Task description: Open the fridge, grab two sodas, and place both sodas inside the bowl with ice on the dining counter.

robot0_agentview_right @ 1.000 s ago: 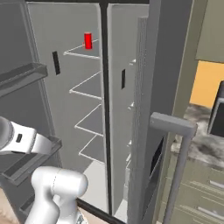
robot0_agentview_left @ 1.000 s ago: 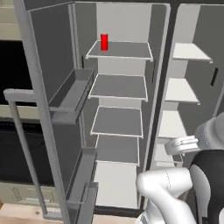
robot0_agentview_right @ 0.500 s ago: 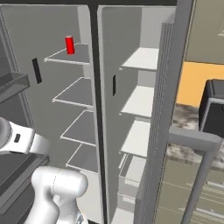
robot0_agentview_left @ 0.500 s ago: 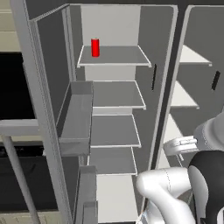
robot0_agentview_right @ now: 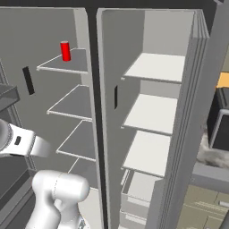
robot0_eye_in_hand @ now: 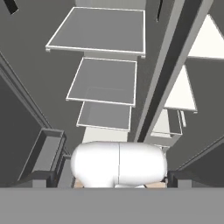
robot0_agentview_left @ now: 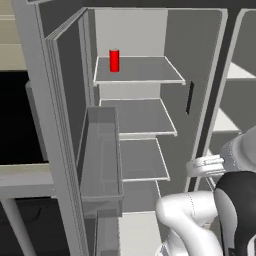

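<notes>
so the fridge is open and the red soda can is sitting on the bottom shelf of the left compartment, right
Not quite. The fridge is open, but the red soda can stands on the top shelf of the left compartment, not the bottom one. The left base view shows it clearly, with the lower shelves beneath it.

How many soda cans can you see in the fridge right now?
1: a red soda can on the top shelf of the left compartment. A second can may be hidden elsewhere.
</notes>
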Motion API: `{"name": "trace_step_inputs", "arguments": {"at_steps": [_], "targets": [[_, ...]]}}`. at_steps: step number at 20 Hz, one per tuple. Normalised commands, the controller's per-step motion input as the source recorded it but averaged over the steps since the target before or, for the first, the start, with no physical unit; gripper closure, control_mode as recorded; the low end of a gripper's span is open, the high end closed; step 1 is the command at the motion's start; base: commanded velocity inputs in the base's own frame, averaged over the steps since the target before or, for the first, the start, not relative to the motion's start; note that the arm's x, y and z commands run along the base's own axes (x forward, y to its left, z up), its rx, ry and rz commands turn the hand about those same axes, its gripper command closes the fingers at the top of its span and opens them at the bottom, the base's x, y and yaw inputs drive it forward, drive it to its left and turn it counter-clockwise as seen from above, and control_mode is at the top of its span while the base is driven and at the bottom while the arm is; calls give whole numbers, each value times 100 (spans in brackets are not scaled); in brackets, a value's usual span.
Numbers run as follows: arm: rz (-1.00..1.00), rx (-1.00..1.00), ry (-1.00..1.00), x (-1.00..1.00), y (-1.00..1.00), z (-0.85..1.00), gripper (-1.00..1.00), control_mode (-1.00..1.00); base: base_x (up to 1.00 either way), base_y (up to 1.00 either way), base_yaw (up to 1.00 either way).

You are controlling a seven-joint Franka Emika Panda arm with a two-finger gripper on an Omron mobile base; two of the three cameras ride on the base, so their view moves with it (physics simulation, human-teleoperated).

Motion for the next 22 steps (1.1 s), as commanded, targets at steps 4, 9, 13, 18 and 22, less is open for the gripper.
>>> {"name": "trace_step_inputs", "arguments": {"at_steps": [4, 9, 13, 18, 22], "targets": [[0, 0, 0, 0, 0, 0, -100, 100, 78, 6, 0], [0, 0, 0, 0, 0, 0, -100, 100, 80, 0, 3], [4, -1, -26, 7, 5, 16, -100, -100, 14, 0, 0], [16, -1, -42, 5, 2, 71, -100, -100, 0, 0, 0], [13, 0, -26, 37, 19, 94, -100, -100, 0, 0, 0]]}}
